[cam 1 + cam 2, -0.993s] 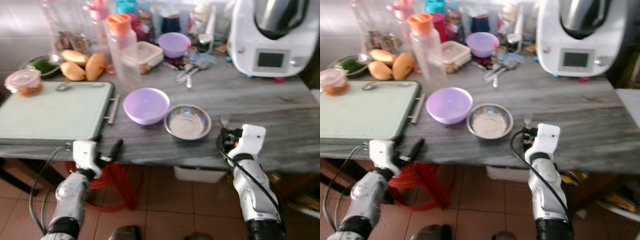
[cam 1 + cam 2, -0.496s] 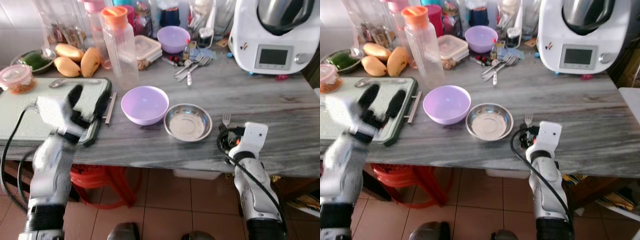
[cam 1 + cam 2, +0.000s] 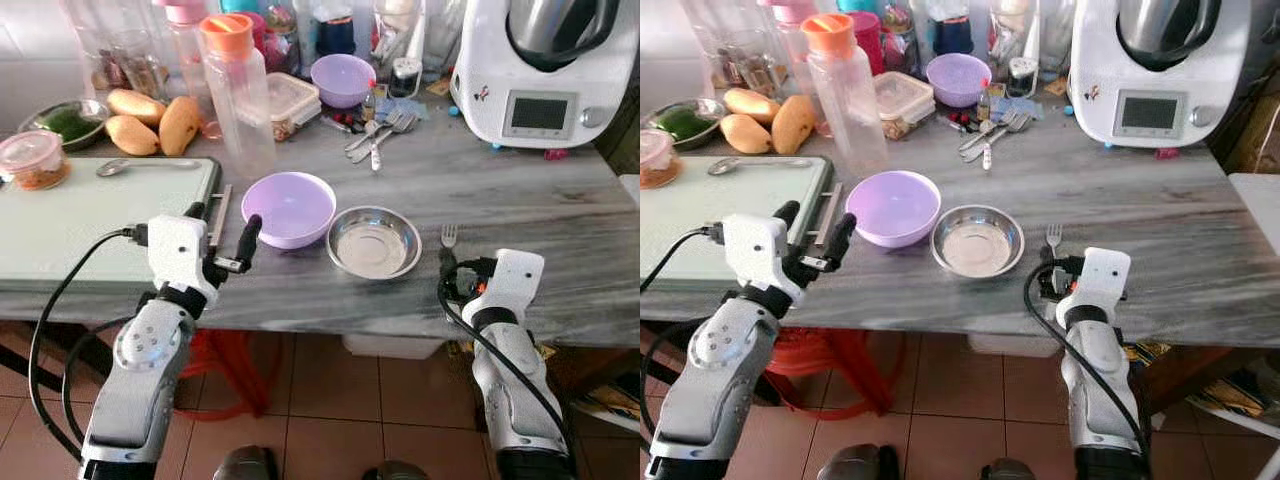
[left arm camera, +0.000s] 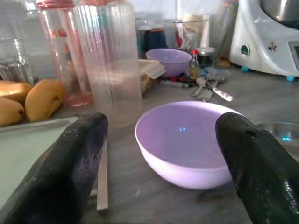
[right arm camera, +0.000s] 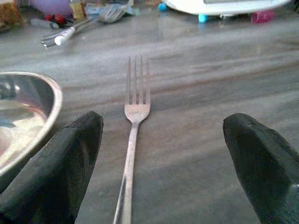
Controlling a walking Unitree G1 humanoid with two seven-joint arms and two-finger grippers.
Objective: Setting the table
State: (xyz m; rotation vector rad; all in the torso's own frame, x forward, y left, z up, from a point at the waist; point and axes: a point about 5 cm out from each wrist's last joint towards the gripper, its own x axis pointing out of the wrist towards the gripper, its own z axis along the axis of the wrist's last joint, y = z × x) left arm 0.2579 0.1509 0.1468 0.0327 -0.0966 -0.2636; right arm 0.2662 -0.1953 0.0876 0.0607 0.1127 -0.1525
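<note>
A lilac bowl [image 3: 292,207] and a shallow steel bowl [image 3: 374,242] sit side by side near the front of the grey marble table [image 3: 560,200]. A fork [image 3: 449,235] lies just right of the steel bowl, tines pointing away from me. My left gripper [image 3: 222,222] hovers open at the table's front edge, aimed at the lilac bowl [image 4: 187,140], which shows between its fingers [image 4: 70,168]. At the front edge my right gripper [image 5: 161,128] is open, and the fork [image 5: 135,109] lies on the table between its fingers [image 5: 56,163].
A pale green tray [image 3: 90,215] with a spoon [image 3: 150,166] lies at the left. Behind stand a clear bottle [image 3: 238,95], mangoes [image 3: 150,120], a second lilac bowl [image 3: 345,78], loose cutlery [image 3: 378,135] and a white kitchen machine [image 3: 535,70].
My left arm rose from below the table edge, passed over the tray, and now sits further right, facing the lilac bowl. The right arm has barely moved.
</note>
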